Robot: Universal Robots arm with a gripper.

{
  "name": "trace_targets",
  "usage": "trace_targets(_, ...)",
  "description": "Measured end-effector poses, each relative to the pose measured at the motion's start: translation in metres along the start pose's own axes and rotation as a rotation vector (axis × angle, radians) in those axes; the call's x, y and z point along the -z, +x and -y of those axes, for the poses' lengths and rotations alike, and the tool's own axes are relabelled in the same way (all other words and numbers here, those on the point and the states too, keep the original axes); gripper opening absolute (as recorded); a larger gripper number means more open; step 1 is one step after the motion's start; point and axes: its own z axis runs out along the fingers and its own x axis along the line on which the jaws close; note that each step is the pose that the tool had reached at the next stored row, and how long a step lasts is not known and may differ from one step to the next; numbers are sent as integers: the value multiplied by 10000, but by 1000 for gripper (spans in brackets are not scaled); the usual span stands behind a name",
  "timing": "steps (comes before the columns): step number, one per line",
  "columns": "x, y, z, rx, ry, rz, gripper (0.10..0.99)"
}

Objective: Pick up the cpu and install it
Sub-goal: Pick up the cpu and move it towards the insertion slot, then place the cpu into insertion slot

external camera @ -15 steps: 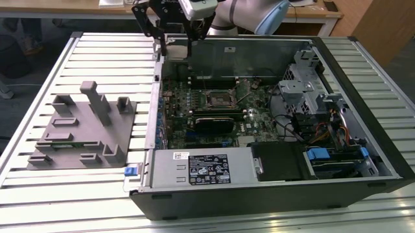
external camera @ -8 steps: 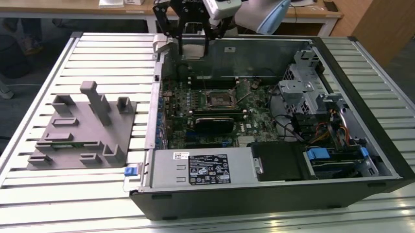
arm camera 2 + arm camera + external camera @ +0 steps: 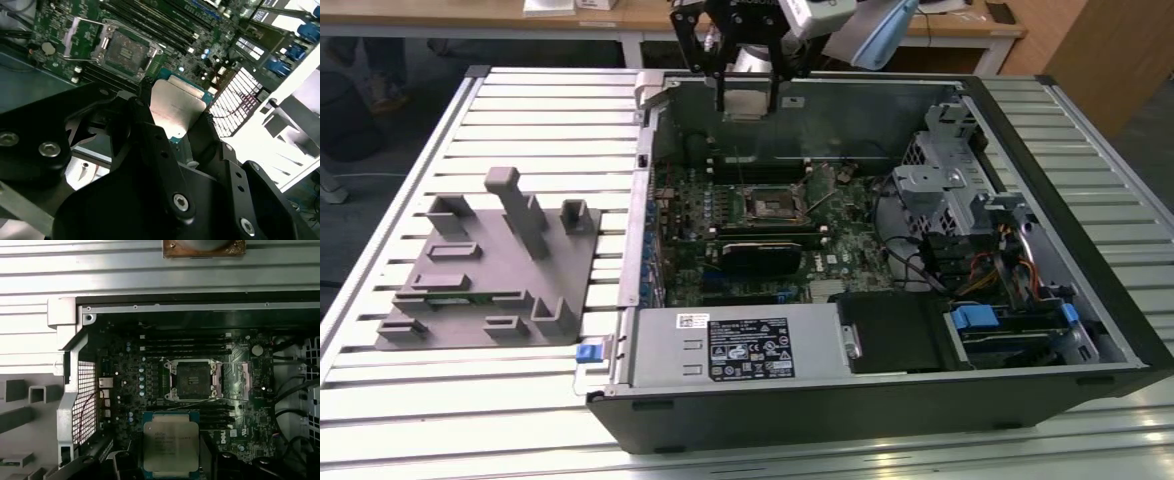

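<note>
- I have the gripper (image 3: pixel 749 92) clenched on the cpu (image 3: pixel 747 104). The jaws press in on two opposite edges of the chip.
- In the exterior view the cpu hangs in the air over the far wall of the open computer case (image 3: pixel 854 400), clear of everything inside it.
- It is well apart from the socket (image 3: pixel 767 205), which sits on the green board down in the case.
- In the first wrist view the cpu (image 3: pixel 171 441) lies flat, its metal top facing the camera and the gripper (image 3: pixel 171 469) closed around it.
- The chip is close to square, so I see no clear long axis. Its edges run parallel to those of the socket (image 3: pixel 194 380).
- The top is a silvery-white plate with faint dark print, set on a thin teal-green border that shows all round.
- In the second wrist view the cpu (image 3: pixel 174 102) shows as a plain pale sheet between the black fingers (image 3: pixel 145 117), with the green edge at its far side.
- The socket (image 3: pixel 125 50) is uncovered, with its metal frame folded back beside it.
- A grey tray (image 3: pixel 494 270) of moulded holders lies on the slatted surface (image 3: pixel 400 400), at the exterior view's left of the case.
</note>
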Motion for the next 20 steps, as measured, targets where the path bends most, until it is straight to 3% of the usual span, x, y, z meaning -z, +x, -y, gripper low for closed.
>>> trace_targets(15, 1, -552, -64, 2, 1, 12, 541)
trace_targets(20, 1, -600, -66, -32, 0, 14, 541)
